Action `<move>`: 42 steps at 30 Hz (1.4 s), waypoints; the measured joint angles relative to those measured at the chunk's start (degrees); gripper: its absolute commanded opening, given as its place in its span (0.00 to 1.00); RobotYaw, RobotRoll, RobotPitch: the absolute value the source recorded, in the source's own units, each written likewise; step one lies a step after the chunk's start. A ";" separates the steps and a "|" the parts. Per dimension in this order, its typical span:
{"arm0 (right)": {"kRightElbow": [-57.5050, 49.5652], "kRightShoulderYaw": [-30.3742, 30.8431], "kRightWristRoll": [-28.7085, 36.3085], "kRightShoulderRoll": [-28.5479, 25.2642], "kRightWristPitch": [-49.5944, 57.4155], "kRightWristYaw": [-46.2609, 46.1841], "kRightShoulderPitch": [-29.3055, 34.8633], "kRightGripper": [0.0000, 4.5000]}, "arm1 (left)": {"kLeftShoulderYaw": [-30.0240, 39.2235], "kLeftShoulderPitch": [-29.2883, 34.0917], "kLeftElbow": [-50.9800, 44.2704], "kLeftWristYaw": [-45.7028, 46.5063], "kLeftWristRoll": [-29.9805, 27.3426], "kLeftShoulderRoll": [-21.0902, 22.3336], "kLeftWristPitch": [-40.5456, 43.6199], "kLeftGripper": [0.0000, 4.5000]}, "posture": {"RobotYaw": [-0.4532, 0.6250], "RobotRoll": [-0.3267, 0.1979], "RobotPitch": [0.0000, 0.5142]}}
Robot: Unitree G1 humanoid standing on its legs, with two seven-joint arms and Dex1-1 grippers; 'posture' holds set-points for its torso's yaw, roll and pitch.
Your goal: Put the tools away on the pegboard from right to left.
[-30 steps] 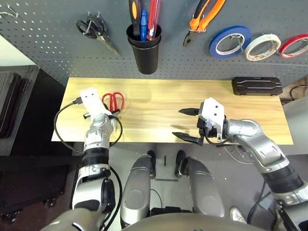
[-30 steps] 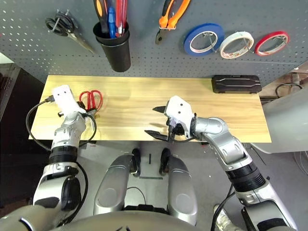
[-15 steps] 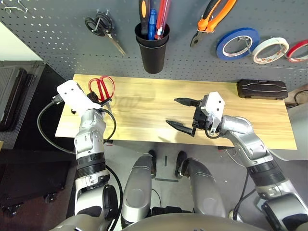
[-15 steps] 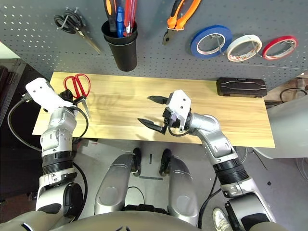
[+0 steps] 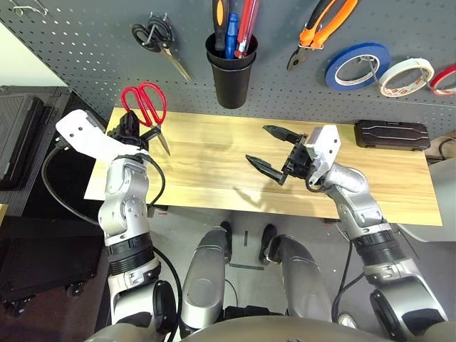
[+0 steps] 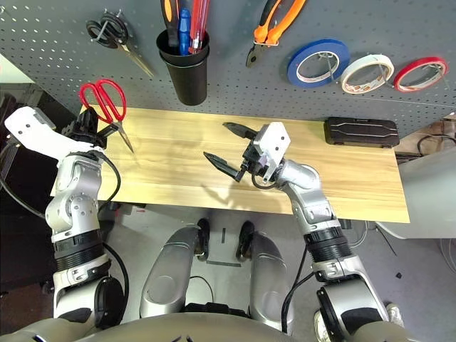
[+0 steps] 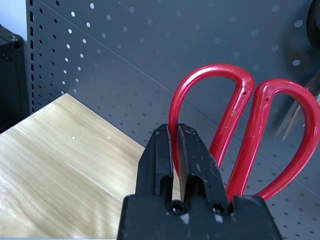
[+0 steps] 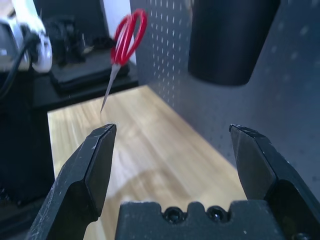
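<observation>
The left tool (image 5: 132, 130) is clamped tight on one red loop of the red-handled metal scissors (image 5: 145, 110), holding them clear above the left end of the light wooden desk (image 5: 214, 167). The loops rise above the tool's black fingers (image 7: 165, 160) and the blades slant down past it toward the desk, the tip not touching the wood. Behind and above this tool stands the wide dark grey perforated pegboard (image 5: 85, 50). Up and just to the right of the held scissors, black-handled scissors (image 5: 158, 41) hang on a hook.

Further right on the pegboard, a black cup (image 5: 231, 70) holds the slim orange-and-black-handled screwdriver (image 5: 219, 18) together with blue and red-handled tools.

The right tool (image 5: 273, 149) hovers over the middle of the desk, below and right of the cup, its two black fingers spread wide with nothing between them. It points toward the left tool, and the red scissors show beyond its fingers in the right wrist view.

Above and to the right of it hang the orange-and-black-handled pliers (image 5: 320, 27), then a blue tape roll (image 5: 356, 64), the whitish tape roll (image 5: 406, 75) and a red tape roll (image 5: 445, 77). A flat black case (image 5: 392, 134) lies on the desk to the right of this tool.
</observation>
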 measured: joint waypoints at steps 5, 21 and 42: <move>-3.78 -1.55 3.26 -0.60 0.61 0.94 -0.28 1.00 | 1.37 -0.01 -1.45 0.99 -1.76 0.40 0.71 0.01 | 0.67 0.62 0.52; -6.98 -1.49 5.79 -0.59 1.59 3.00 -0.32 1.00 | 3.64 -3.17 -5.34 3.22 -5.89 2.98 2.71 0.01 | 0.69 0.62 0.50; -4.55 -1.38 4.13 -0.03 -0.59 4.03 -1.36 1.00 | 1.90 -4.10 -11.77 4.21 -16.86 4.08 9.02 0.01 | 0.70 0.62 0.50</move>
